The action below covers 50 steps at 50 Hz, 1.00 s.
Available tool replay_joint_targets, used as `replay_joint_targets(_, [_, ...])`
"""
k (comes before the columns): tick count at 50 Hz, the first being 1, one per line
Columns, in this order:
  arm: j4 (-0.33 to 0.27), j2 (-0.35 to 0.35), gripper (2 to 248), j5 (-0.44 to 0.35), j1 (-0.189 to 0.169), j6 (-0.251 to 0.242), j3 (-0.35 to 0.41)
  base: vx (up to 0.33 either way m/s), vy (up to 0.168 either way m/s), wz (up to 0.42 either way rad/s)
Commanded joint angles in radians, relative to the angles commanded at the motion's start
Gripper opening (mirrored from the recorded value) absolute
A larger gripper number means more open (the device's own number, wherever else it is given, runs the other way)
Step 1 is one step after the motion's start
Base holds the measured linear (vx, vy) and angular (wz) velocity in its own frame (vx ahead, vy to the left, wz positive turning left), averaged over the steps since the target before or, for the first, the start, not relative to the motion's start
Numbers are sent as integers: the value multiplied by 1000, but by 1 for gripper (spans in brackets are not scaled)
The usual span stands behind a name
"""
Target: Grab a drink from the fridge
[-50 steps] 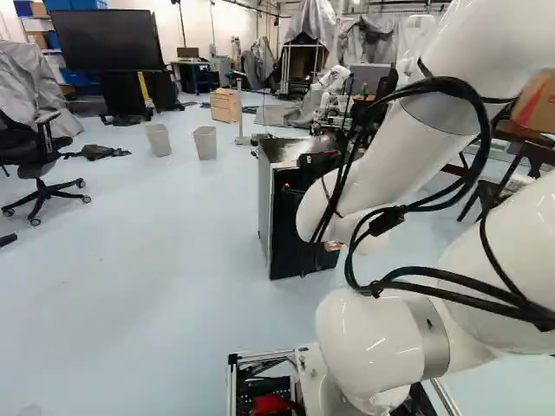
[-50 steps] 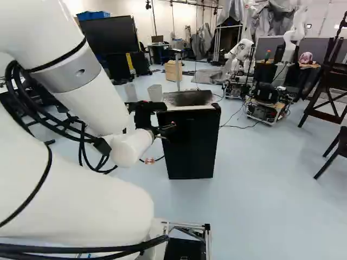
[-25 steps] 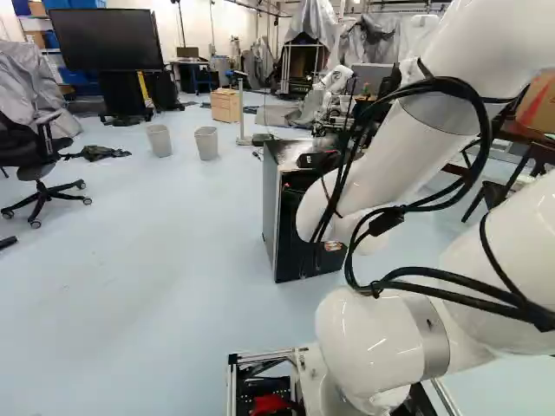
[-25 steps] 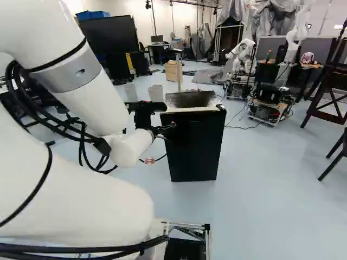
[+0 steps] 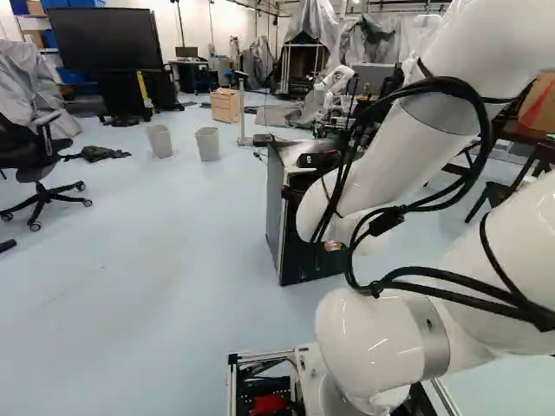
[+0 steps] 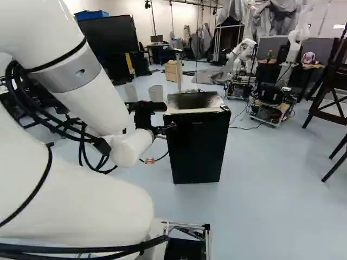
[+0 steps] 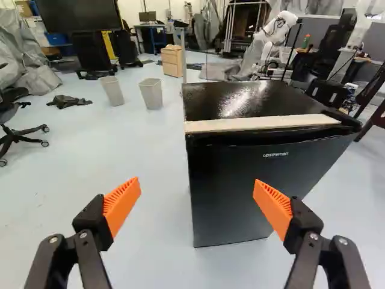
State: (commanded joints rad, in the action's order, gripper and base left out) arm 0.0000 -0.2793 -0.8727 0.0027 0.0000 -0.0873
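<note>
Fridge (image 7: pixel 231 192) stands ahead of the spread claw (image 6: pixel 168 130).

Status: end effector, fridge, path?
End effector open, orange-padded fingers wide apart, nothing gripped. Squat black box-shaped fridge ahead, door shut. No obstruction seen between them. No drink in sight.

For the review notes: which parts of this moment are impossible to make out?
- Any drink inside: hidden in all views by the closed front of the fridge.
- Much of that front: left base view, behind the arm.
- Part of its lower edge area: wrist view, behind one finger.
- Office chair: cut off by the left base view's edge.
</note>
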Motion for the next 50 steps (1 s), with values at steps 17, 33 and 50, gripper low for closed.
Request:
replay_joint_targets(17, [1,0,247,0,3,0,0,1,-1,0])
replay_joint_targets(33, [38,2,247,-1,54,0,-1,0,0,0])
replay_joint_targets(50, [114,32,247,-15,126,0,-15,0,0,0])
